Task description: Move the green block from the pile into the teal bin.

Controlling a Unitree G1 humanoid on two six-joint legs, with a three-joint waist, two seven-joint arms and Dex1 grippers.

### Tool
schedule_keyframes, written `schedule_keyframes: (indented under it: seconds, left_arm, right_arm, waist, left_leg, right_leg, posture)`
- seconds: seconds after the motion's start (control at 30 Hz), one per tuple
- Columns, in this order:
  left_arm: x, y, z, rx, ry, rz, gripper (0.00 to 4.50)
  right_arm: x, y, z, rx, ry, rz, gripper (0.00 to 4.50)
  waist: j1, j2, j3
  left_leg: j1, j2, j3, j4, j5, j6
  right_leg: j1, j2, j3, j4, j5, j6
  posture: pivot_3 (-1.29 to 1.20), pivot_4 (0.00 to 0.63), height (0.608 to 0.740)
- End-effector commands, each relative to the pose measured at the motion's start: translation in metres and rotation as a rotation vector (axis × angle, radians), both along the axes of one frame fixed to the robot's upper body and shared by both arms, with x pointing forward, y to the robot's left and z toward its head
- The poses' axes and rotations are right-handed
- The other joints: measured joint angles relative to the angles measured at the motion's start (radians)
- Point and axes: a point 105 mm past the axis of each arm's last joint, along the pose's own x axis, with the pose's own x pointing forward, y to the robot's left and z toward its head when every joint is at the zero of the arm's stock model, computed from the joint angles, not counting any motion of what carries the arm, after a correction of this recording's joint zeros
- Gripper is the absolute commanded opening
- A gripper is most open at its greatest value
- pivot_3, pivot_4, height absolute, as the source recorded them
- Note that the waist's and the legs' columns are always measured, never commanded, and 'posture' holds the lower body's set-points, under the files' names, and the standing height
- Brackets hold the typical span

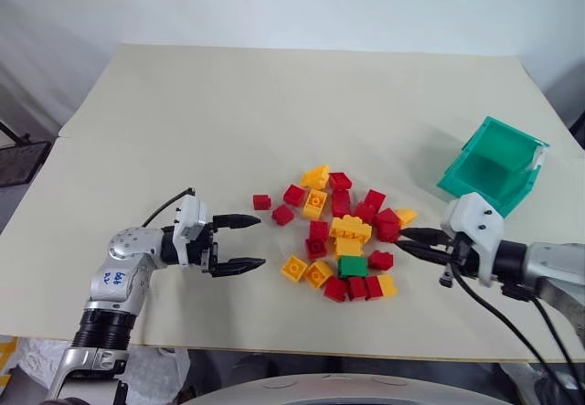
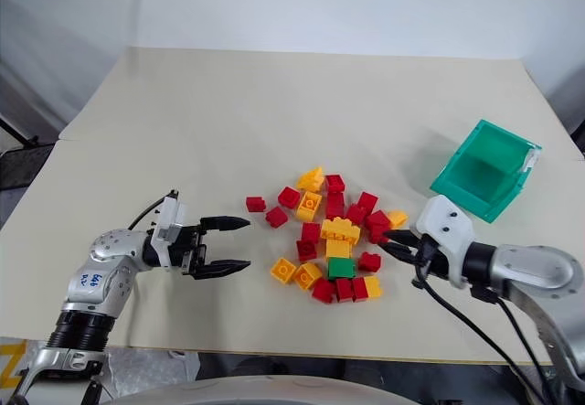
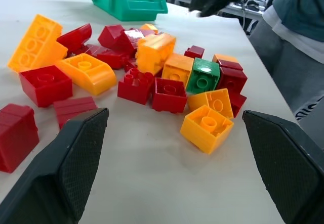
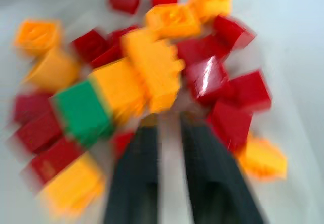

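Left eye view — left fingers (image 1: 239, 242) spread, level; right fingers (image 1: 422, 244) slightly parted, empty, beside pile (image 1: 345, 233).

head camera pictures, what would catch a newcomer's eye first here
The pile of red and yellow bricks in the middle of the pale table stands out first, with the single green block near its front edge. Next comes the teal bin, tilted and open, at the table's right side. The left gripper, fingers spread, and the right gripper flank the pile.
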Motion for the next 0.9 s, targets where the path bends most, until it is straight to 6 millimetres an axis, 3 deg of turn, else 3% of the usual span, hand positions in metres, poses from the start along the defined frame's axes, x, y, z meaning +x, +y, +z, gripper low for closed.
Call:
schedule_keyframes:
  seconds: [0.03, 0.27, 0.4, 0.6, 0.9]
  left_arm:
    - [0.002, 0.0, 0.005, -0.007, -0.036, -0.014, 4.5]
    - [0.006, 0.002, 0.005, 0.001, -0.045, -0.021, 4.5]
    - [0.008, 0.001, 0.005, -0.001, -0.054, -0.018, 4.5]
    - [0.004, -0.004, 0.005, -0.01, -0.06, -0.021, 4.5]
    - [-0.005, -0.002, 0.004, -0.017, -0.05, -0.002, 4.5]
  right_arm:
    - [-0.017, -0.003, 0.016, -0.061, 0.0, 0.035, 2.27]
    - [-0.029, 0.002, 0.019, -0.114, 0.049, 0.054, 4.47]
    - [-0.018, 0.029, 0.006, -0.068, 0.073, 0.077, 4.47]
    - [-0.005, 0.052, -0.029, -0.139, 0.257, 0.059, 4.47]
    - [0.019, 0.082, -0.045, -0.13, 0.283, 0.028, 4.47]
  waist:
    - [0.0, 0.0, 0.0]
    - [0.0, 0.0, 0.0]
    - [-0.005, -0.001, 0.0]
    - [-0.005, -0.001, 0.001]
    - [-0.004, -0.001, 0.001]
  left_leg:
    - [0.0, 0.0, 0.0, 0.0, 0.0, 0.0]
    - [0.0, 0.0, 0.001, 0.0, -0.001, 0.0]
    - [0.001, 0.0, 0.001, 0.0, -0.001, 0.0]
    - [-0.001, 0.0, 0.001, 0.001, -0.001, -0.001]
    - [-0.003, -0.001, 0.001, 0.001, -0.002, 0.0]
  right_leg:
    - [0.0, 0.0, 0.0, 0.0, 0.0, 0.0]
    - [0.0, 0.0, 0.001, -0.001, 0.0, 0.001]
    - [0.0, 0.0, 0.002, -0.001, 0.001, 0.001]
    - [-0.002, -0.002, 0.003, -0.001, 0.001, 0.0]
    - [-0.003, -0.001, 0.001, -0.002, 0.001, 0.001]
  posture:
    - [0.0, 0.15, 0.74]
    - [0.0, 0.15, 0.74]
    - [0.0, 0.15, 0.74]
    - [0.0, 0.15, 0.74]
    - [0.0, 0.15, 0.74]
